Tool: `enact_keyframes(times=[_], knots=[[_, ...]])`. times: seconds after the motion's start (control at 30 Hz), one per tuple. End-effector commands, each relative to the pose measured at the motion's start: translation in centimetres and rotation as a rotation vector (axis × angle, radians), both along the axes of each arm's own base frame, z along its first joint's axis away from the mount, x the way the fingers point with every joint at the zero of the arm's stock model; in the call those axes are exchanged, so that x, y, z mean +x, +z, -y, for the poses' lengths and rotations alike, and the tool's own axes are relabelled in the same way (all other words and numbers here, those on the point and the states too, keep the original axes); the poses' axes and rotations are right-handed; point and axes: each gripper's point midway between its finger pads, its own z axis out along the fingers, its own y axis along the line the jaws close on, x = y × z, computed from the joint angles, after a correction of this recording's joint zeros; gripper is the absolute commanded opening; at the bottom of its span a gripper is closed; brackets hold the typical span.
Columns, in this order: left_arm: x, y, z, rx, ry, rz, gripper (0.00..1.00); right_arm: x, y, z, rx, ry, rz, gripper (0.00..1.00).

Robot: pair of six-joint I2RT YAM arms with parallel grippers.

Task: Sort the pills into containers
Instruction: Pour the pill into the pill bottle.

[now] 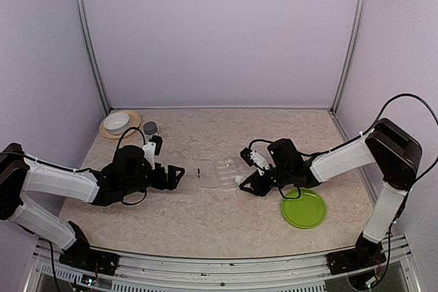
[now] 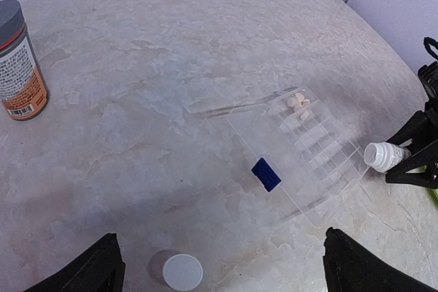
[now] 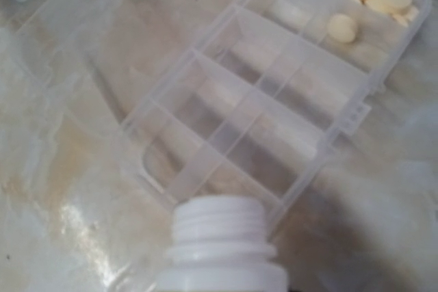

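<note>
No text is showing clearly enough to read. The grey-capped bottle is carrying an orange and white label with a barcode and fine print, all too small to make out.

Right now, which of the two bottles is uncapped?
The small white plastic bottle, gripped by the right fingers: its threaded neck is bare. The orange-labelled bottle stands with its grey cap on.

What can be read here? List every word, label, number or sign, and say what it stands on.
Grey-capped bottle: orange and white label with print and a barcode, all too blurred to read.
Clear compartment box: no lettering, only a plain blue mark.
White bottle: no label or text shows.
Nothing else carries text.
</note>
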Motion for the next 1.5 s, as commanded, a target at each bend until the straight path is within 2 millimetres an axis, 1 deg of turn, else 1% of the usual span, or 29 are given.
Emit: enact_keyframes(times=[0.0, 0.4, 0.9, 1.47], knots=[[0.2, 0.4, 0.0, -0.016, -0.001, 0.013, 0.99, 0.2, 1.4, -0.5, -0.004, 0.012, 0.02, 0.0], [0.2, 0.4, 0.0, -0.016, -0.003, 0.014, 0.99, 0.1, 1.3, -1.0, -0.04, 0.027, 0.011, 0.0], [0.1, 0.4, 0.0, -0.018, -0.004, 0.013, 0.99, 0.3, 0.7, -1.0, -0.092, 0.023, -0.001, 0.0], [0.1, 0.4, 0.0, -0.017, -0.005, 0.011, 0.99, 0.0, 0.2, -1.0, -0.136, 0.038, -0.025, 0.0]])
